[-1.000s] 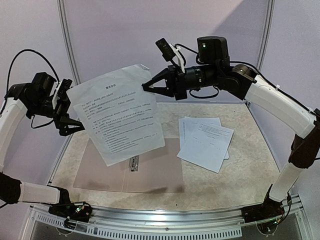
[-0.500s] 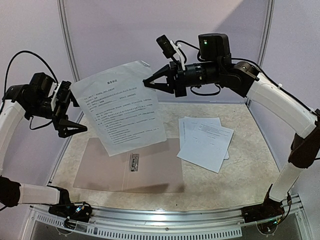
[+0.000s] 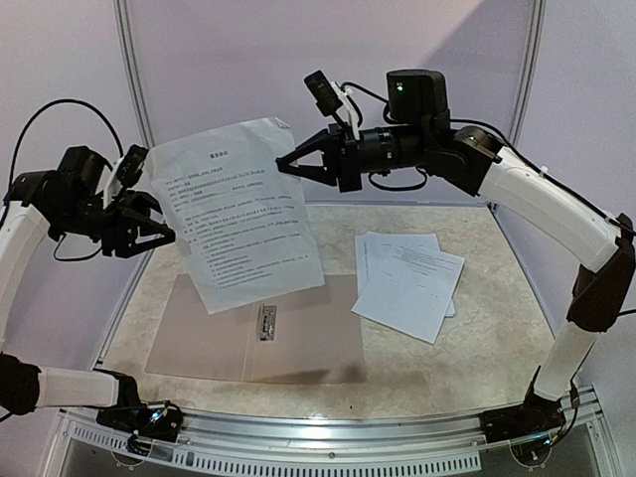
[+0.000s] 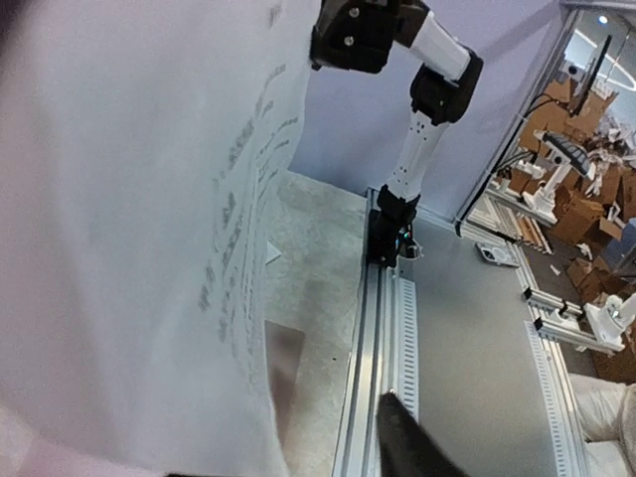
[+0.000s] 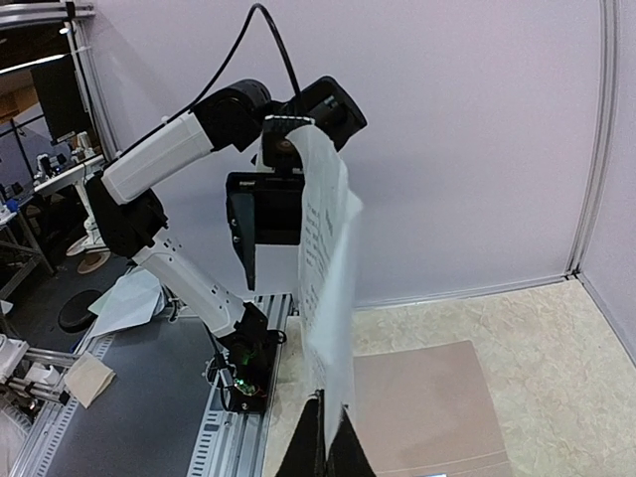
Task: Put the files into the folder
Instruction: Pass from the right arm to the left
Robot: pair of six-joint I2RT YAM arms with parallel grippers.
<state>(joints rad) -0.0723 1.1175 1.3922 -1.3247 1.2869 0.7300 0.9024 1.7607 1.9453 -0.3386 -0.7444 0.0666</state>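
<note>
File [image 3: 238, 214] now nearer left end effector [image 3: 164, 236]

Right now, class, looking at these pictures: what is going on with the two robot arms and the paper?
The right gripper is shut on the right edge of a white printed paper sheet, holding it in the air above the flat taupe folder lying open on the table. The left gripper sits at the sheet's left edge; whether it grips is unclear. More white printed sheets lie piled right of the folder.
</note>
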